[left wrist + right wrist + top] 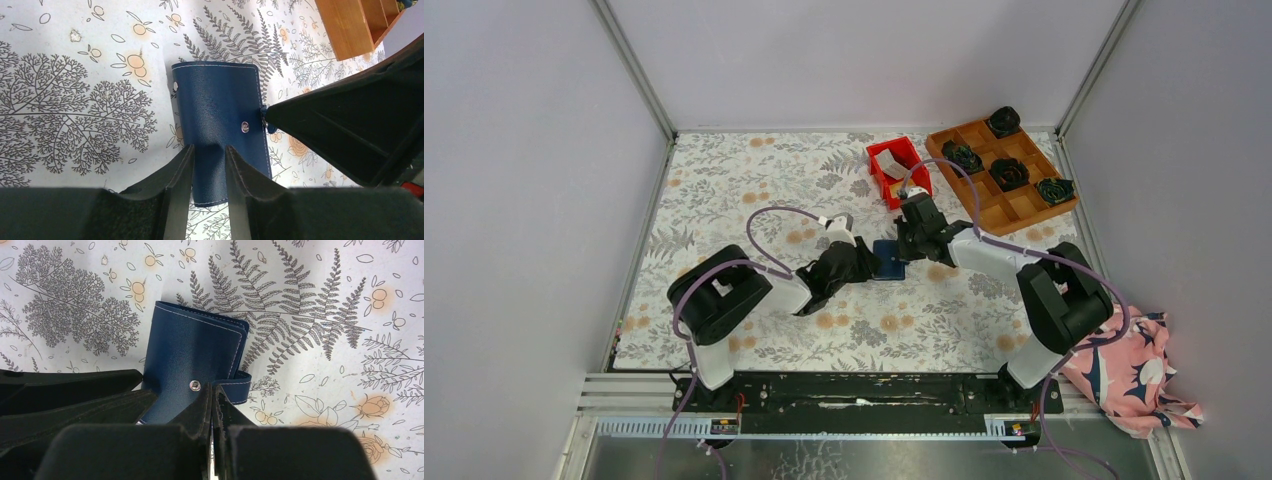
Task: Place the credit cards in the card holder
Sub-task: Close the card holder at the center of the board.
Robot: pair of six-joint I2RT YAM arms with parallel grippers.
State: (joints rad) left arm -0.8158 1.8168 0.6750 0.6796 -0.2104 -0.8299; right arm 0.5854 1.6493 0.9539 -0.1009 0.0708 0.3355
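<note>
- The left pincer (pixel 209 165) is at the left edge of the dark navy-blue, stitched folding card holder (pixel 220 115). Its fingers (pixel 182 172) stand partly apart and appear to pinch a raised strip of the cover between them.
- The right pincer (pixel 212 390) is clenched tight, its tips touching the small snap tab (pixel 239 386) at 3 o'clock on the holder. Whether the strap is actually nipped cannot be told.
- The holder lies closed on the fern-printed tablecloth (pixel 754 190), mid-table.
- Risk: if the right tips only rest on the tab, a pull probably slips off and the holder stays shut.
- Risk: if the left pinch is shallow, the whole holder likely drags or lifts instead of opening.
- Risk: opposed pulls could twist the holder and skid it across the cloth.
- Hidden: the pockets, since the holder is shut.
- No credit card is clearly visible. Something pale (pixel 892 163) sits in the red plastic bin (pixel 881 152) at 12 o'clock, too small to identify.
- The square wooden grid tray (pixel 984 210), at 2 o'clock, holds dark rolled bundles (pixel 1009 174).
</note>
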